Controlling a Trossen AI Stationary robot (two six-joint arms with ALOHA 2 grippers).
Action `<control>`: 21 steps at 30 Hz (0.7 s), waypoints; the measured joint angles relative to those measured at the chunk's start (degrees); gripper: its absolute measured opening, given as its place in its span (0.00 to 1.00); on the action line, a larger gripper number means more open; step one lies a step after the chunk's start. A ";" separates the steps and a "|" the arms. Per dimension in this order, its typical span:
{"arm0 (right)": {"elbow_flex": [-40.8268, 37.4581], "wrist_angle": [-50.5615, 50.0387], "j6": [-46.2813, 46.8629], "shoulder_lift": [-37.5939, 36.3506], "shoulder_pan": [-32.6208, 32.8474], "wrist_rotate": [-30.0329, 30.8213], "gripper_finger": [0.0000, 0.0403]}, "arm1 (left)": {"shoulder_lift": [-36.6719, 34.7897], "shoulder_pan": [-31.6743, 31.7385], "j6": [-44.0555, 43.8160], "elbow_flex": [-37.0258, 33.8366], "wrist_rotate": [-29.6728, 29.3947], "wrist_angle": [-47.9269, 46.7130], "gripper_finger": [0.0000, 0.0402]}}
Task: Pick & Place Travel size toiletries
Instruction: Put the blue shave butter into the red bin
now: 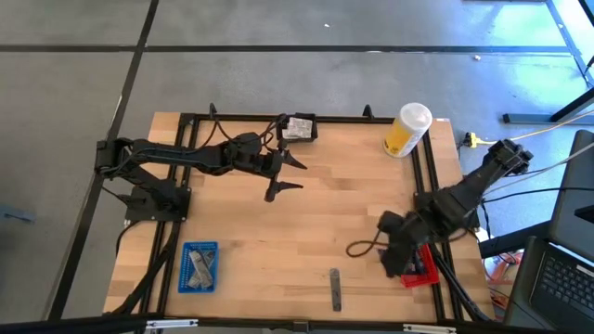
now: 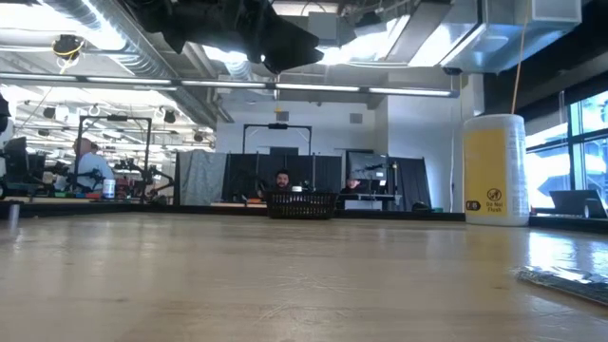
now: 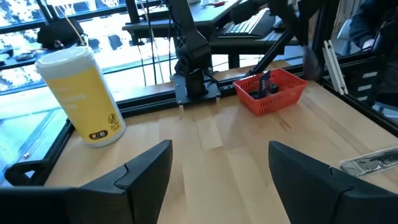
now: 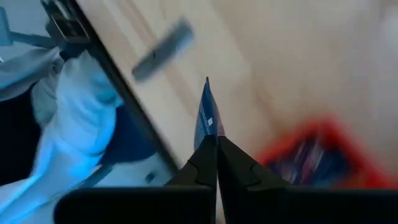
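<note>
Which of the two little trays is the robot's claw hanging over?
The red tray: the right gripper, pinching a thin packet, hangs above it. The blue tray lies unattended.

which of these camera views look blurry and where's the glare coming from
Right wrist view: smeared throughout, with the red tray and grey stick soft, only the right gripper and its thin blue sachet fairly crisp. Low view: bright ceiling lights, near tabletop soft. High view: blue-white window glare falls top right beyond the yellow container.

Yellow container [image 1: 406, 132] with white cap stands upright near table's far right corner. Blue tray [image 1: 199, 267] sits near left front edge. Red basket [image 3: 271, 91] at right edge. Wooden table [image 1: 306, 232].
</note>
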 joint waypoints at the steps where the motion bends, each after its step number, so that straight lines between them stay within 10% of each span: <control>1: 0.00 -0.48 3.83 0.00 1.51 -1.33 0.00 | 0.00 0.00 -0.01 0.00 0.00 -0.01 0.65; 21: 0.00 -13.60 41.76 -1.56 13.53 -8.44 0.00 | 0.00 0.00 0.06 0.00 0.00 -0.01 0.65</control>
